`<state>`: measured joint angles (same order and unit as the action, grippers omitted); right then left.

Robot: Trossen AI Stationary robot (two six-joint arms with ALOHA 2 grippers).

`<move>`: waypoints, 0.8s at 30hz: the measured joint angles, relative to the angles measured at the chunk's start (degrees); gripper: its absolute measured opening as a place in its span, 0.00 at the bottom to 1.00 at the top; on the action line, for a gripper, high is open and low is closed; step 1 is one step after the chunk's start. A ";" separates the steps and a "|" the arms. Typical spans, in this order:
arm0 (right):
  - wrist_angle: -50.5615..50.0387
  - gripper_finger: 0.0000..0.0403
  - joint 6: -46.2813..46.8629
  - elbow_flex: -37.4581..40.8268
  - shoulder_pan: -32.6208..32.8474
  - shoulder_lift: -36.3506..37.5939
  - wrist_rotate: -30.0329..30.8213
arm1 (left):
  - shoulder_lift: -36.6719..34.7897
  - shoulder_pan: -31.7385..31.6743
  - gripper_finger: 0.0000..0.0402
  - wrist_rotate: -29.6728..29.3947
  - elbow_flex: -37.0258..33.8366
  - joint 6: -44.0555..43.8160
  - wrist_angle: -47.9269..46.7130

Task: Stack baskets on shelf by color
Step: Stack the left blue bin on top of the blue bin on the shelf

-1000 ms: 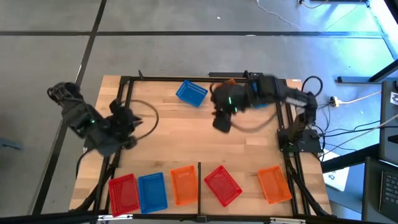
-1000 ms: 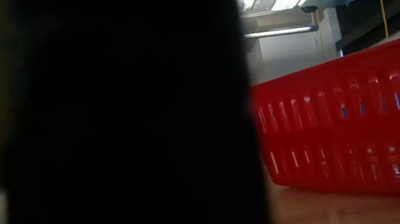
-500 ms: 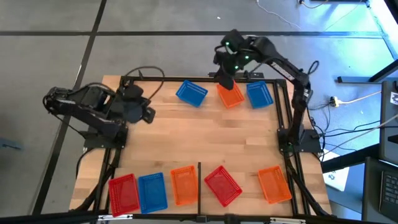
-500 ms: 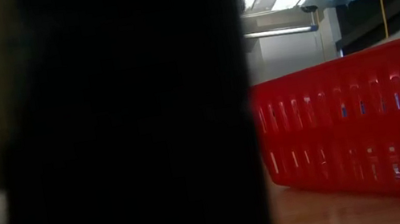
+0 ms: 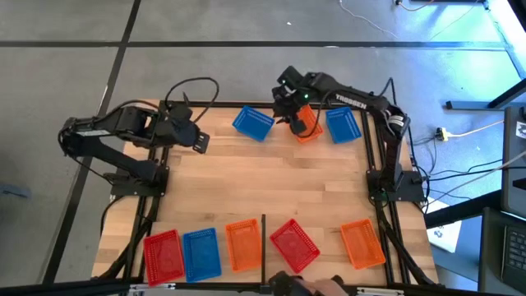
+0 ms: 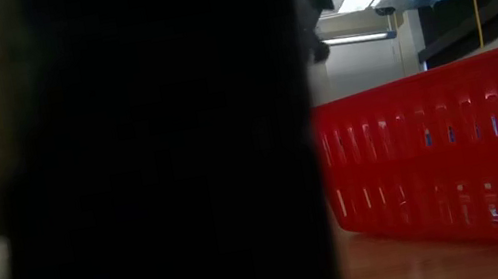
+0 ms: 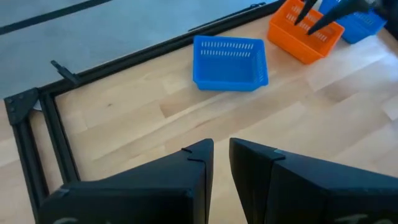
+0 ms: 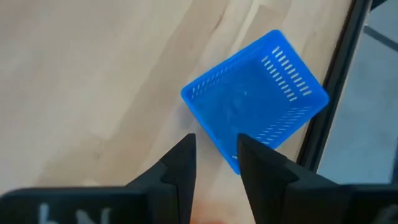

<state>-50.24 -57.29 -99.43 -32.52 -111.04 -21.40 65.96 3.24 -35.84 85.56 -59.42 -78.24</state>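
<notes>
An orange basket (image 5: 309, 128) stands at the table's far edge between two blue baskets (image 5: 252, 122) (image 5: 343, 125). My right gripper (image 5: 296, 117) is open and slants down over the orange basket (image 7: 305, 37). Its wrist view looks past the fingers (image 8: 214, 158) at the left blue basket (image 8: 255, 115). My left gripper (image 5: 197, 140) hangs over the table's far left. Its fingers (image 7: 221, 155) stand a narrow gap apart with nothing between them. On the shelf (image 5: 329, 238), the pale near strip, lie a red (image 5: 163, 252), a blue (image 5: 201, 252), an orange (image 5: 242, 244), a red (image 5: 294, 244) and an orange basket (image 5: 362, 243). My right gripper's fingertips (image 7: 311, 28) show over the open top of the orange basket, slanting down from the table's far side. They touch neither its rim nor its floor. The basket stands flat on the table.
A black frame (image 5: 246, 104) runs round the table's far part. A thin black divider bar (image 5: 263, 234) stands at the near edge; in the low view it fills the left side (image 6: 160, 154), next to a red basket (image 6: 445, 157). Bare wood lies mid-table (image 5: 271, 181).
My right gripper has swung from over the middle of the table toward the far edge, rolled its wrist and come down over the orange basket. My left gripper has swung from the left edge toward the far side and the right. The baskets have kept their places.
</notes>
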 joint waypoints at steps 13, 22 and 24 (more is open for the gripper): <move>4.59 0.29 10.13 4.84 0.12 0.00 0.77 | 0.88 -1.24 0.11 -2.07 0.00 3.89 1.17; -7.33 0.29 13.50 -8.23 0.48 0.17 0.76 | 4.09 -18.95 0.11 12.92 -0.13 22.46 20.41; -10.05 0.29 15.08 -11.65 0.48 0.17 0.76 | 5.84 -23.42 0.11 19.78 0.18 25.15 23.86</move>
<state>-60.28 -42.21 -111.08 -32.04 -110.87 -20.64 71.80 -20.18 -16.07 85.74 -34.27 -54.38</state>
